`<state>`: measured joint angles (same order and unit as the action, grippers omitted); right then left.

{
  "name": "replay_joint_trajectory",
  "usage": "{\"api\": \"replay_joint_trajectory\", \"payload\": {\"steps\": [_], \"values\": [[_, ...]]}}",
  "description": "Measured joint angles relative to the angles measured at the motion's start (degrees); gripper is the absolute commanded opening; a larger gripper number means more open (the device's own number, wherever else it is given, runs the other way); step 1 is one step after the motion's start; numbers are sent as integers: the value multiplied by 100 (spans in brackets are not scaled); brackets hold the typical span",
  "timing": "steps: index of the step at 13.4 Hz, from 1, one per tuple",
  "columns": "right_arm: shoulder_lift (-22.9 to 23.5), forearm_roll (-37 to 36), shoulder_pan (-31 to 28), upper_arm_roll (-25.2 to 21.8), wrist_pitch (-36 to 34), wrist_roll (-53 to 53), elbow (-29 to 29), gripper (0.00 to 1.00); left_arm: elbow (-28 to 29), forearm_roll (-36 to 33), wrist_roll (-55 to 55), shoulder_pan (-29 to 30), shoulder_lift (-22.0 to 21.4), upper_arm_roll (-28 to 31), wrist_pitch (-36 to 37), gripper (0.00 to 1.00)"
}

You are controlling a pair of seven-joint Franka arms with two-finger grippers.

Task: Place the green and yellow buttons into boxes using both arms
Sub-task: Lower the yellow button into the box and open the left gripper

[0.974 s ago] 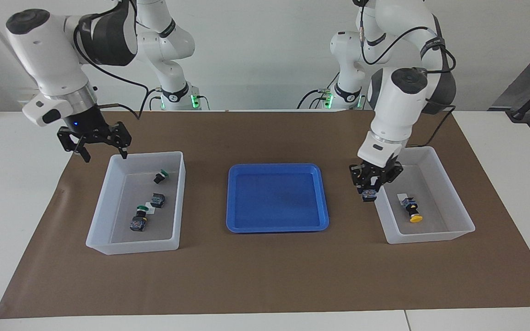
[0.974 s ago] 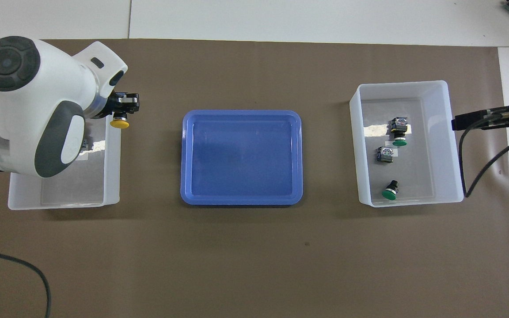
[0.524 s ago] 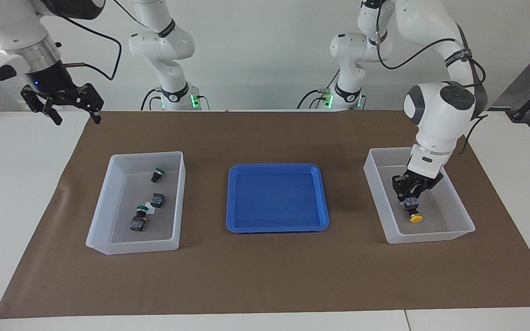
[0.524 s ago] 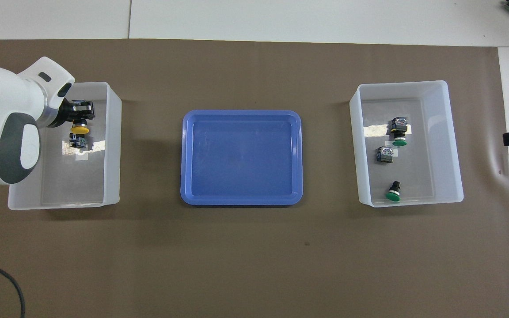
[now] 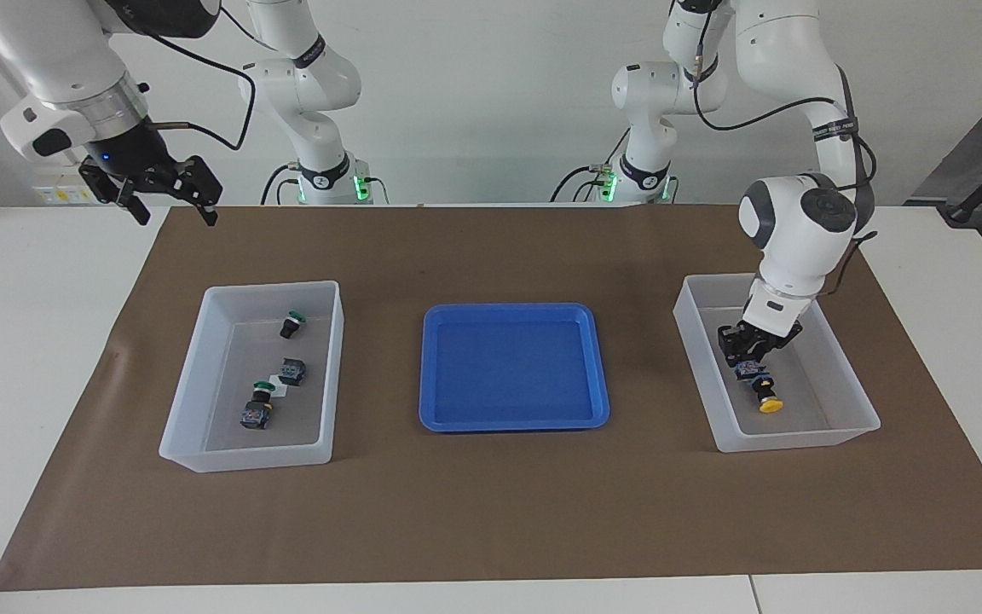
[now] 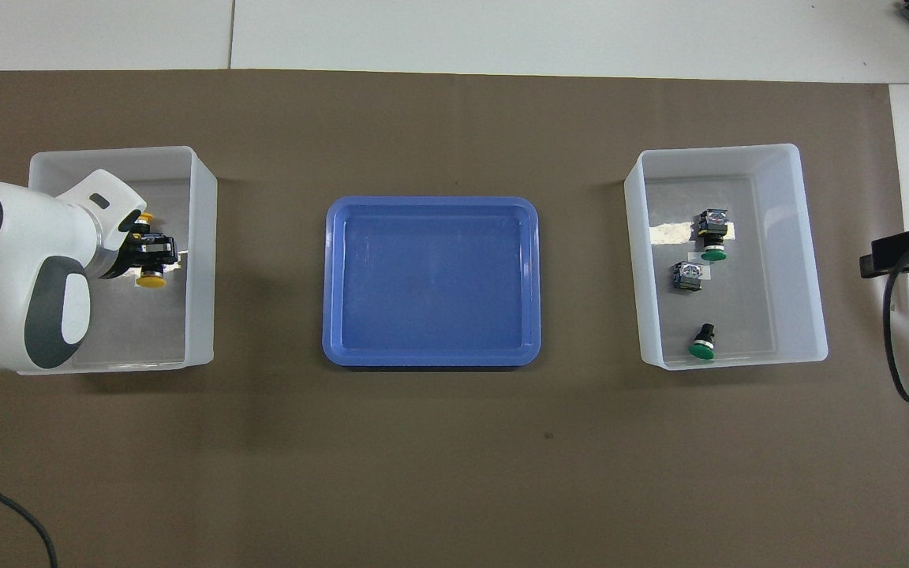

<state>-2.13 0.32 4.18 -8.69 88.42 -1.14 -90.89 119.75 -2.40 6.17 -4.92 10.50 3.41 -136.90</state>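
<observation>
Now the left gripper has dropped deeper into the translucent, slope-walled box at the left arm's end. Its fingers are closed on a blocky yellow button, beside a second yellow-capped button lying on the floor. The right gripper, fingers spread and empty, has drifted back over the brown mat's corner. The other box holds three buttons, two showing round green caps. Between the boxes sits a glossy shallow blue tray.
</observation>
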Motion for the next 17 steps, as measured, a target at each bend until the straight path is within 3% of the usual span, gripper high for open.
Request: {"api": "replay_joint_trajectory", "payload": {"steps": [1, 2, 4, 9, 12, 17], "values": [[-10, 0, 7, 1, 29, 0, 0, 100, 81, 4, 0, 0, -9, 0, -90, 4], [-17, 0, 24, 1, 35, 0, -1, 100, 130, 5, 0, 0, -17, 0, -138, 33], [-22, 0, 39, 2, 36, -16, -6, 100, 168, 5, 0, 0, -23, 0, -254, 100], [-29, -1, 134, -33, 35, -23, -43, 100, 175, 5, -204, 16, -37, 36, -602, 100], [-31, -15, 417, -274, 35, -23, -49, 100, 14, 5, -243, 16, -67, 24, -399, 100], [-39, -24, 466, -390, -79, -23, -62, 100, -1389, 8, -247, -8, -529, -152, 1937, 100]]}}
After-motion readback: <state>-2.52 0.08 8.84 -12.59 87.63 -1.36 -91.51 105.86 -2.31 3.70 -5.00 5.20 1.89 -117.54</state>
